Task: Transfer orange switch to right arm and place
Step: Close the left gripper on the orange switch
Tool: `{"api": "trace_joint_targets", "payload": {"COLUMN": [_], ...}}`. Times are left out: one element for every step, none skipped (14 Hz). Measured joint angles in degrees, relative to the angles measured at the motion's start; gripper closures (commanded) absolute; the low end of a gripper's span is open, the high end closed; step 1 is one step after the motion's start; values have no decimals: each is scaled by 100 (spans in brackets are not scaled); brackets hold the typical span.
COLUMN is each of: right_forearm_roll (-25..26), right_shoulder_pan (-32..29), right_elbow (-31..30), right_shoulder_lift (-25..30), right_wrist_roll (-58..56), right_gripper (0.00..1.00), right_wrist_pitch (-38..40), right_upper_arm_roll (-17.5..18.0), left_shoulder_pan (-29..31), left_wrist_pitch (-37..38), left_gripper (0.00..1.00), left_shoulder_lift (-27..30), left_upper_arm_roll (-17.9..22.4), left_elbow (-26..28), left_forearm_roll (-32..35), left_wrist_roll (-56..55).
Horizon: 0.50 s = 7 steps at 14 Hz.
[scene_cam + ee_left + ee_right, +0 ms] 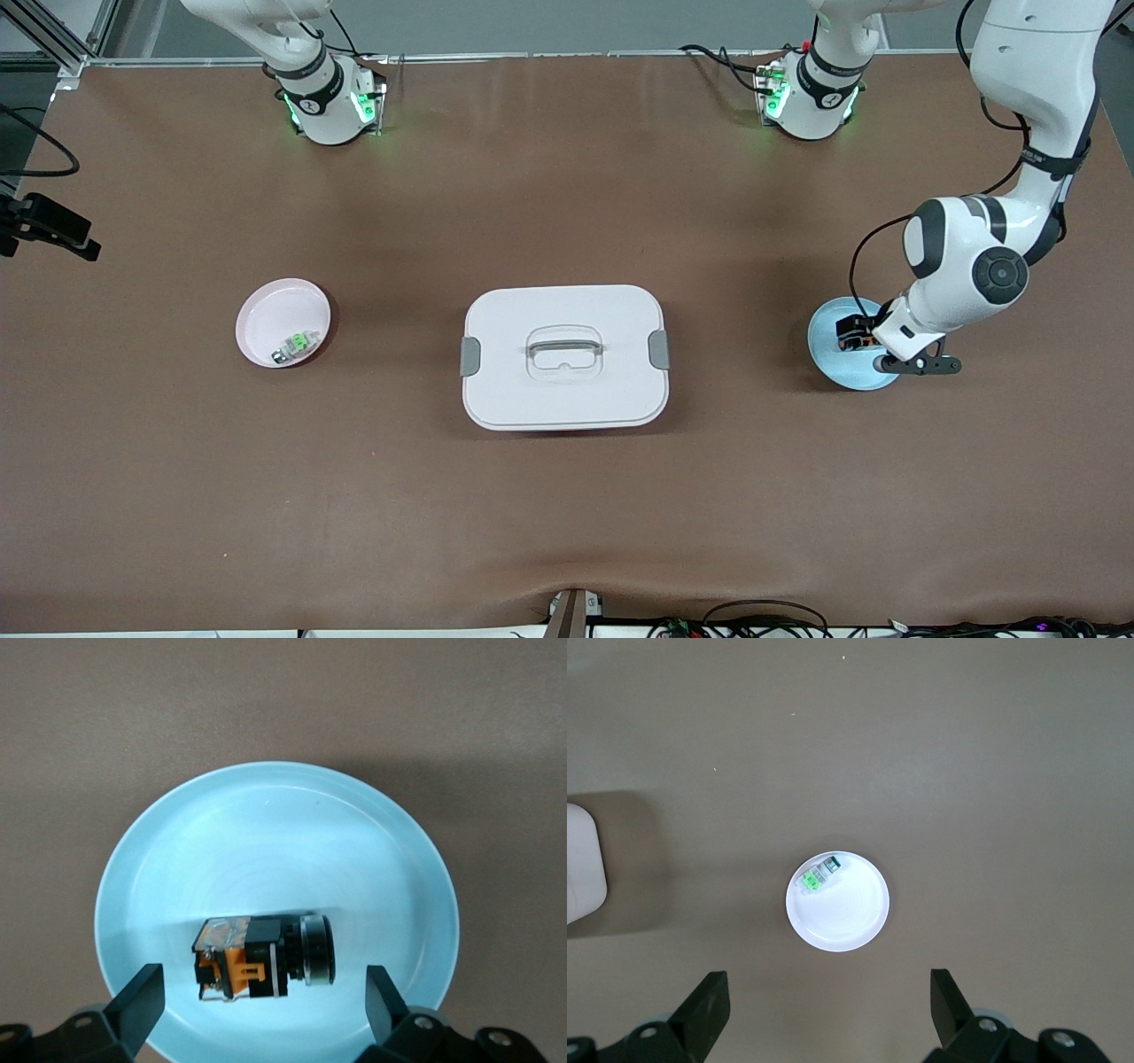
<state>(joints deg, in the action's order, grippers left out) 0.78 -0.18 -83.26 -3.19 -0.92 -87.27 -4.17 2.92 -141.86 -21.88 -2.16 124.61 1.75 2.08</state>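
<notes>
Lying sideways: orange switch (264, 958), black-bodied | left gripper (264, 1010), right gripper (830, 1014) jaws spread, empty

Even overhead light, soft shadows beside the white box (564, 356), glare on the blue plate (266, 842).
</notes>
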Motion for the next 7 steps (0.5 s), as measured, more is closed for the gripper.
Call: {"api": "trace_joint_targets", "payload": {"right_forearm_roll": [0,0,0,0,0,0,0], "right_shoulder_pan": [1,2,2,2,3,3,3], "right_elbow": [0,0,0,0,0,0,0], "right_shoulder_lift": [0,0,0,0,0,0,0], "right_wrist_roll": [0,0,0,0,0,0,0], "right_gripper": [0,0,0,0,0,0,0], "right_wrist_pitch": [0,0,0,2,3,3,3], "right_upper_arm_roll": [1,1,1,1,2,2,2], "left_shoulder_pan": [0,0,0,0,0,0,0], "left_wrist_pitch": [-43,-76,-87,-93,-113,-163,-217], "left_gripper": [0,0,0,0,0,0,0], "left_shoulder_lift": [-64,-115,-152,-184,-216,-251,-284], "left_upper_arm_roll": [0,0,0,0,0,0,0], "left_elbow": [-1,-3,-4,-7,-10,-11,-11], "left_forearm_roll": [2,2,3,3,3,3,3], "left_wrist_roll": [0,0,0,0,0,0,0]}}
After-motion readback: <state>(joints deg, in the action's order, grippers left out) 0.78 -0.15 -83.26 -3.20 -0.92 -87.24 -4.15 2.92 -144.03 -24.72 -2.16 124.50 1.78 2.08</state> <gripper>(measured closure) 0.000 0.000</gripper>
